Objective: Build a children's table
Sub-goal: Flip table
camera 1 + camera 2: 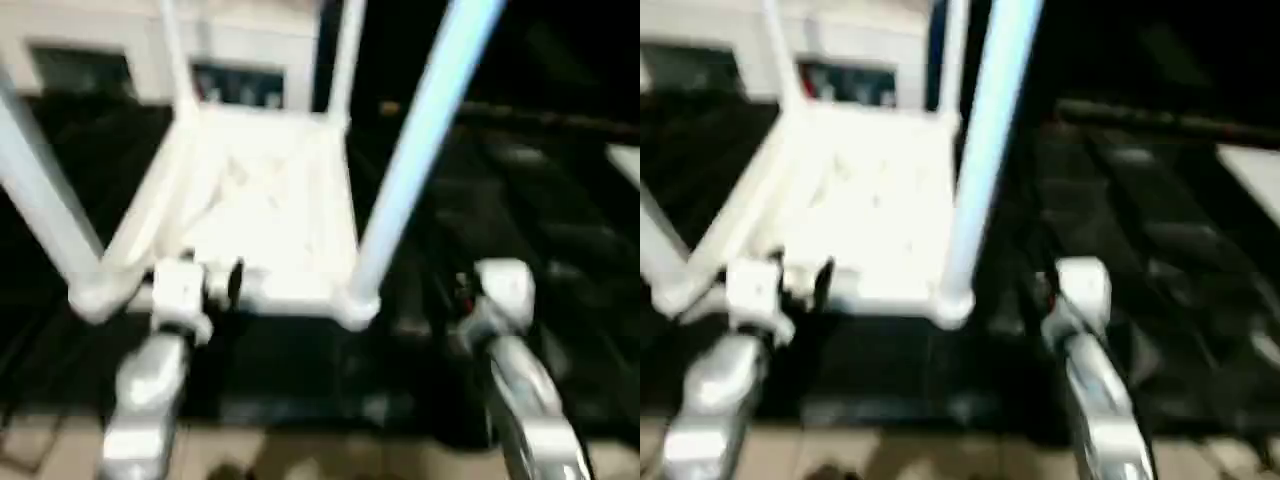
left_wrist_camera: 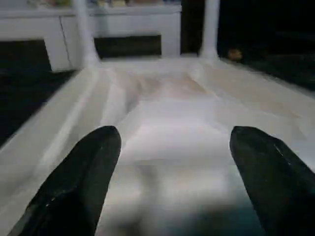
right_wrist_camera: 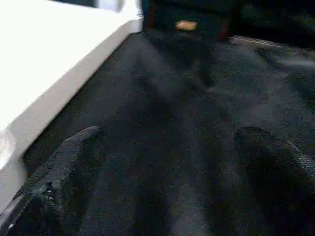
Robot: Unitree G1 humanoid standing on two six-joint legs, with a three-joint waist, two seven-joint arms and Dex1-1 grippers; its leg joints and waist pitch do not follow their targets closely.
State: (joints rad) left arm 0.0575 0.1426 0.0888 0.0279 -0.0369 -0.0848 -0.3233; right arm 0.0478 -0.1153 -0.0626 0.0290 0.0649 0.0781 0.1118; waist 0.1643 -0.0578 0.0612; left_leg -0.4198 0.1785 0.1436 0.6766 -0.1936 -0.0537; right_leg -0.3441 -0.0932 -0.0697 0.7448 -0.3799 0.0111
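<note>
A: Where was the children's table [image 1: 265, 215]?

B: Upside down on the black-covered work table [image 1: 560, 240], all four white legs [image 1: 425, 130] standing up from the corner sockets. The near rim faced the robot.

A: Arm poses?

B: Both silver forearms reached forward and low from the near edge. The left gripper [image 2: 170, 162] sat at the near rim, toward the near-left corner socket. The right gripper [image 3: 182, 162] was off to the right of the table, over the black cover, apart from the near-right leg.

A: Fingers?

B: Left: the two black fingers [image 2: 78, 182] stood wide apart, nothing between them, the rimmed underside lying ahead. Right: spread just as wide, holding nothing.

A: What did the wrist views add?

B: The left wrist view looked along the underside to the two far legs and a white cabinet [image 2: 123, 29] beyond. The right wrist view showed the table's white side wall [image 3: 59, 78] just beside one finger; contact could not be judged. The head views gave all four legs together.
</note>
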